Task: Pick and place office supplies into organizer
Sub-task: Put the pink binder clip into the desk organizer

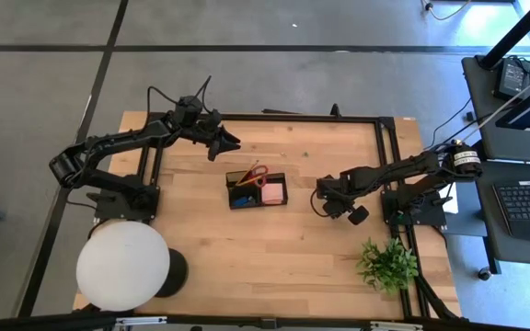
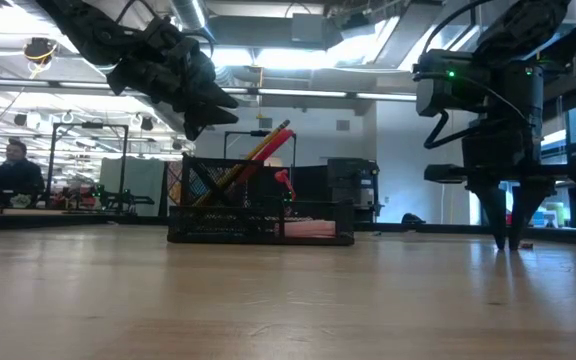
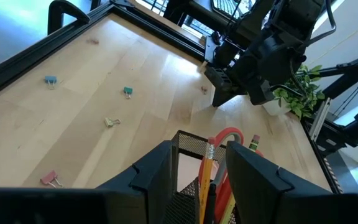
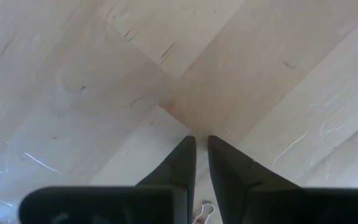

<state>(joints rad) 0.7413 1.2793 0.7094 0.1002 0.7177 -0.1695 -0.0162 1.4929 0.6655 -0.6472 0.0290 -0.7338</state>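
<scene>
The black mesh organizer [image 1: 258,191] sits mid-frame on the pale wood-grain table [image 1: 283,257], holding red-handled scissors [image 1: 256,174], yellow pencils [image 3: 205,174] and a pink square note block [image 1: 273,192]. Right of it, the right gripper [image 4: 199,163] points down, its tapered fingers nearly closed, with a small wire clip [image 4: 202,213] just beside them. The left gripper [image 1: 231,143] hovers open, upper left.

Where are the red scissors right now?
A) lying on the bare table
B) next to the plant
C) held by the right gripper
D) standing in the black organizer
D: the scissors stick up out of the organizer, their red handles above its rim in the low view.
</scene>
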